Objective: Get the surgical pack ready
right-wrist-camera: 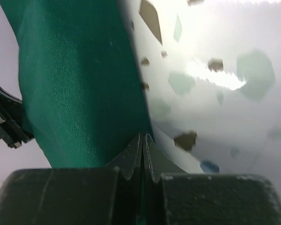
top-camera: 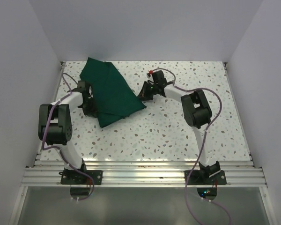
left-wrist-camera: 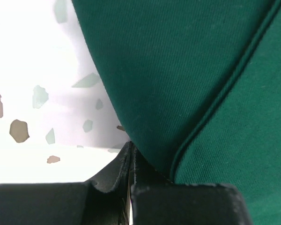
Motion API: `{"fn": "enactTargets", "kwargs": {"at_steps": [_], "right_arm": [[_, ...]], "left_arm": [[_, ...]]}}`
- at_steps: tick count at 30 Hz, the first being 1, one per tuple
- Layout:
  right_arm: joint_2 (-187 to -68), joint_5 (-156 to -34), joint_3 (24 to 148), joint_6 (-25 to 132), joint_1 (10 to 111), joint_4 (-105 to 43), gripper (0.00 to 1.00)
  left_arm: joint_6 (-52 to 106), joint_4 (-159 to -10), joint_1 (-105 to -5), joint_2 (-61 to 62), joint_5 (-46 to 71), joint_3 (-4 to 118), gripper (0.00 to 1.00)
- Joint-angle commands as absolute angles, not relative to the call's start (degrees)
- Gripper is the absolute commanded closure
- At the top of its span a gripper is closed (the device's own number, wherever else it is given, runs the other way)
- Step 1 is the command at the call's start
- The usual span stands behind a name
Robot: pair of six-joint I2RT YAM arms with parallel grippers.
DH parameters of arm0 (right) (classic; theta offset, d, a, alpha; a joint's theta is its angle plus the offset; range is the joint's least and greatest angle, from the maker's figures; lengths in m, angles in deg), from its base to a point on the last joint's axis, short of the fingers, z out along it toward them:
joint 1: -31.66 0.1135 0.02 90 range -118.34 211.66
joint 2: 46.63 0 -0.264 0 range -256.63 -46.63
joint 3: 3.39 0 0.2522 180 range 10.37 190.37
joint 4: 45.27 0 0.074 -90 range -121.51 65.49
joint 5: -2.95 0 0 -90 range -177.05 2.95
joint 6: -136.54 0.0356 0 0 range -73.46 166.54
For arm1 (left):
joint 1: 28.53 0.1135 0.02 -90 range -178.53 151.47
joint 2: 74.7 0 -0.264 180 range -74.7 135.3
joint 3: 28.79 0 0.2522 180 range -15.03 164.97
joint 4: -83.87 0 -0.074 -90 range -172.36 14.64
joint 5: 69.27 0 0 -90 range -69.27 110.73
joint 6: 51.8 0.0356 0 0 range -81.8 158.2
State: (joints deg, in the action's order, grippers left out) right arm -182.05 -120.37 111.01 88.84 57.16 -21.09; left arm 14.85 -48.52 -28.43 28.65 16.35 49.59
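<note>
The surgical pack shows only as a dark green cloth (top-camera: pixel 111 91), folded over itself and lying on the far left part of the speckled table. My left gripper (top-camera: pixel 90 107) is at its left edge, jaws shut on the cloth's edge (left-wrist-camera: pixel 145 140). My right gripper (top-camera: pixel 144 95) is at its right corner, jaws shut on the cloth (right-wrist-camera: pixel 84 93). A hemmed fold line (left-wrist-camera: pixel 225 89) runs across the left wrist view. No steel instruments, tray or white strips are in view.
The speckled white tabletop (top-camera: pixel 178 131) is enclosed by white walls on three sides. An aluminium rail (top-camera: pixel 145 176) runs along the near edge, where both arm bases are bolted. Purple cables loop beside each arm.
</note>
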Motion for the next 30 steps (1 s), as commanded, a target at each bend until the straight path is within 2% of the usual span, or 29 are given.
{"fn": "enactTargets", "kwargs": {"at_steps": [1,9,14,16,20,23,26,30], "right_arm": [[-172.94,-125.46,105.50,88.46,62.24,-23.51,1.00],[-156.70,-122.82,88.88,86.35,63.74,-19.73,1.00],[-148.25,-121.86,77.27,86.70,64.09,-19.38,1.00],[-145.44,-120.46,75.07,85.05,64.01,-17.11,1.00],[-143.14,-115.80,76.29,80.03,62.52,-7.63,1.00],[-142.26,-115.00,76.73,78.27,59.28,-4.10,0.96],[-141.91,-114.21,77.52,74.93,55.76,0.03,0.92],[-141.12,-116.14,78.83,69.49,54.07,3.73,0.84]], "left_arm": [[16.58,-49.67,-32.65,27.08,12.12,51.59,1.00],[16.85,-50.19,-35.56,21.29,8.34,45.89,1.00],[17.72,-50.46,-35.56,18.03,6.58,41.05,0.96],[17.90,-49.32,-35.47,17.07,9.63,40.69,0.94],[18.60,-46.60,-33.55,12.77,13.43,40.60,0.73],[20.09,-44.06,-31.61,11.00,15.45,41.65,0.64],[21.59,-42.30,-30.29,9.68,16.86,42.80,0.58],[22.73,-41.15,-29.58,7.58,15.37,44.38,0.55]]}}
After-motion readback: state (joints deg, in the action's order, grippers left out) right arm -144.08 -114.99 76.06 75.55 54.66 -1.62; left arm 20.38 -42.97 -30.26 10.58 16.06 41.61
